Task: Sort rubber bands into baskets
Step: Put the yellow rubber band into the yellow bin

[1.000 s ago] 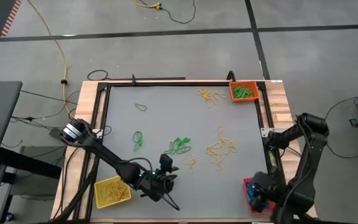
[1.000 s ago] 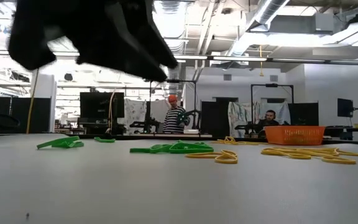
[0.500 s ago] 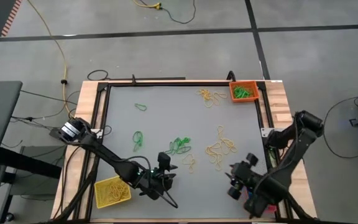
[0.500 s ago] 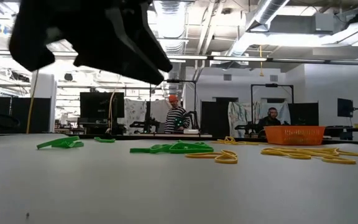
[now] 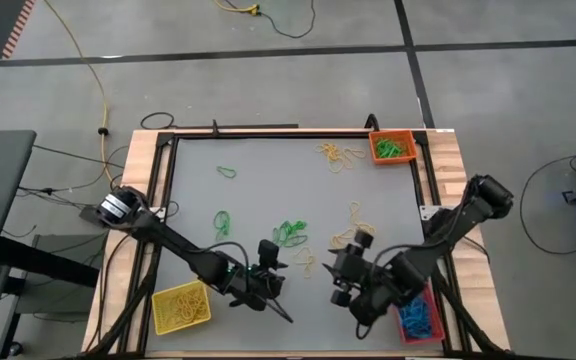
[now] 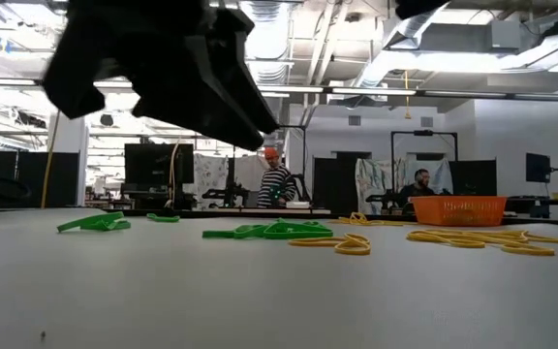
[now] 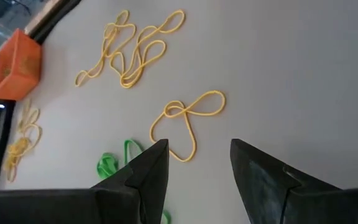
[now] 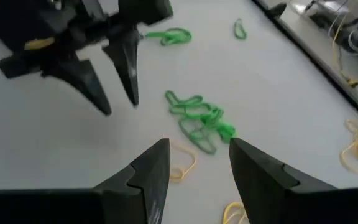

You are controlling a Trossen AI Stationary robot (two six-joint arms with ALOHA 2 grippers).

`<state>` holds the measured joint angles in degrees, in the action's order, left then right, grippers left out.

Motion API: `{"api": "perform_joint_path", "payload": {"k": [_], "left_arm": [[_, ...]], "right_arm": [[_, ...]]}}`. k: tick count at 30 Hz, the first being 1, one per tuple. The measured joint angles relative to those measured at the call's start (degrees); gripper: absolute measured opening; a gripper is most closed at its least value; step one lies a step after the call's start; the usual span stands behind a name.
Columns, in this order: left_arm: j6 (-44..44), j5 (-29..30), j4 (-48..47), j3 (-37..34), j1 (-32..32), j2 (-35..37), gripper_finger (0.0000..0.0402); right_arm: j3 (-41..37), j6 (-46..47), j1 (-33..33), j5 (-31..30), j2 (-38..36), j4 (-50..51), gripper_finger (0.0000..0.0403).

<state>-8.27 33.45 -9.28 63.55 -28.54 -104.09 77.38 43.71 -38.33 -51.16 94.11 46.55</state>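
Note:
Loose rubber bands lie flat on the grey table: green ones (image 5: 290, 235), (image 5: 222, 224), (image 5: 226, 172) and yellow ones (image 5: 356, 237), (image 5: 305, 262), (image 5: 340, 155). My left gripper (image 5: 276, 264) hovers open near the table's front middle, with a yellow band (image 7: 188, 121) just ahead of its fingers. My right gripper (image 5: 337, 277) hovers open to its right, pointing at the green cluster (image 8: 197, 121). Neither has anything between its fingers. The yellow basket (image 5: 180, 307) stands at the near left, the orange basket (image 5: 392, 147) at the far right, the red basket (image 5: 418, 316) at the near right.
A black frame (image 5: 268, 131) rims the table, with wooden edge strips (image 5: 450, 160) outside it. The baskets hold bands: yellow, green and blue ones. In the low view the left arm (image 6: 163, 68) hangs dark over the near table. People stand far off in the room behind.
My right gripper has swung from over the red basket at the near right corner toward the table's left, turning as it went; it now hovers by the yellow bands near the middle. My left gripper has barely moved. No band has moved.

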Motion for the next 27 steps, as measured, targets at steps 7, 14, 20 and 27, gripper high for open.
{"api": "perform_joint_path", "payload": {"k": [7,14,20,27], "left_arm": [[-1.74,-12.34,1.29,0.0,4.91,0.0,0.0163],[-2.93,-26.93,2.57,0.0,10.74,0.0,0.0163],[-4.77,-29.44,2.56,0.0,14.98,0.0,0.0163],[-7.18,-35.87,2.55,0.0,19.03,0.0,0.0163]], "right_arm": [[0.0,-2.22,2.94,0.0,0.0,0.36,0.0196],[-0.02,-2.41,4.32,0.02,0.0,1.45,0.0196],[-0.01,-2.39,4.46,0.02,0.0,2.85,0.0196],[-0.02,-2.35,3.8,0.15,0.0,3.21,0.0196]]}}
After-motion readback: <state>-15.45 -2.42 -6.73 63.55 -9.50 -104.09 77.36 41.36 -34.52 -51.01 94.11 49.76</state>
